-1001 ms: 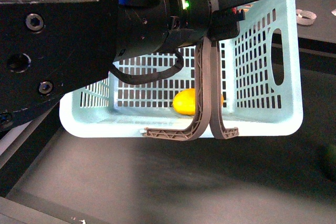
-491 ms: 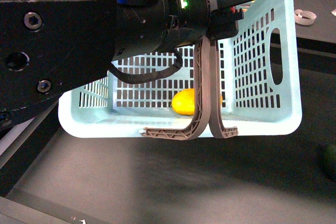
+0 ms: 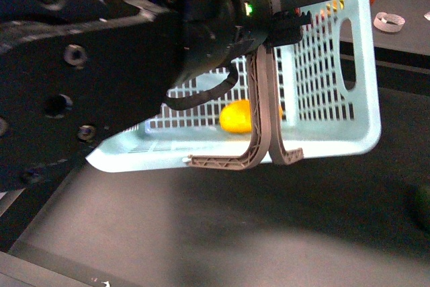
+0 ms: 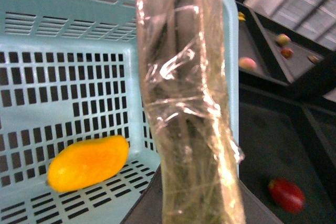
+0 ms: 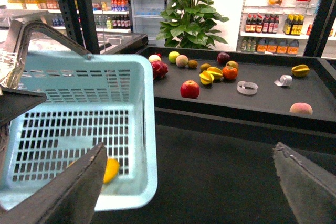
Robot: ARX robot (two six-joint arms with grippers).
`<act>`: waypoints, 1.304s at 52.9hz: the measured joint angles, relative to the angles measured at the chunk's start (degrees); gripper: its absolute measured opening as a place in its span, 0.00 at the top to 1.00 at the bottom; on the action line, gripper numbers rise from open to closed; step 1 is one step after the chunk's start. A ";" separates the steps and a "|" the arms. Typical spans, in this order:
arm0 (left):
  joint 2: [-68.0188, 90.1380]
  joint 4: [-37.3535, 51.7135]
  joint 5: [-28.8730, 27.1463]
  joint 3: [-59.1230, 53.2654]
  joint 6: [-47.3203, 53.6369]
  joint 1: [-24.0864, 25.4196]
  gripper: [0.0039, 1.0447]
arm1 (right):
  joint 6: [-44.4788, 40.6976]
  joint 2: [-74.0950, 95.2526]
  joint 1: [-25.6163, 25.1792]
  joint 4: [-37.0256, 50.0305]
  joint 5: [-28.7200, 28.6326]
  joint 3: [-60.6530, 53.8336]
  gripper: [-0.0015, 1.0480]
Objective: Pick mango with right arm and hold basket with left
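Left gripper (image 3: 287, 15): front view; clamped over the tops of both grey handles (image 3: 259, 112).
Basket (image 3: 363, 99): hangs tilted from those handles.
Mango (image 3: 236, 117): on the basket floor, behind the handles.
Taped handle (image 4: 189, 103): left wrist view; clear wrap, fills the foreground, mango beyond it.
Right gripper (image 5: 190, 153): right wrist view; fingers spread wide, empty, beside the basket.

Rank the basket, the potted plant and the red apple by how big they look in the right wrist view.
Largest: the basket, though it is also nearest the camera.
Next: the potted plant, standing far back.
Smallest: the red apple.
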 joint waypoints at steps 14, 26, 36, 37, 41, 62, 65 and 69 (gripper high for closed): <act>5.46 -7.17 -9.68 10.62 -14.49 4.52 0.94 | -0.02 -0.02 0.00 -0.02 0.02 0.00 0.08; 10.05 -16.22 -15.80 16.31 -43.28 8.81 0.94 | -0.02 -0.02 0.00 -0.02 0.02 0.00 0.08; 12.09 -18.01 -18.38 18.40 -54.23 10.05 0.94 | -0.02 -0.02 0.00 -0.02 0.02 0.00 0.08; 12.41 -17.99 -18.69 18.56 -55.10 10.21 0.94 | -0.02 -0.02 0.00 -0.02 0.02 0.00 0.08; 13.79 -17.94 -19.87 19.19 -57.59 10.88 0.94 | -0.02 -0.04 0.00 -0.02 0.00 0.00 0.08; 20.44 -23.21 -21.49 25.22 -64.26 13.25 0.81 | -0.02 -0.07 0.00 -0.02 0.00 0.00 0.08; 20.50 -23.45 -21.16 25.22 -64.65 13.11 0.71 | -0.02 -0.07 0.00 -0.02 0.00 0.00 0.08; 20.35 -24.22 -20.74 24.92 -64.76 12.94 0.57 | -0.02 -0.07 0.00 -0.02 0.02 0.00 0.08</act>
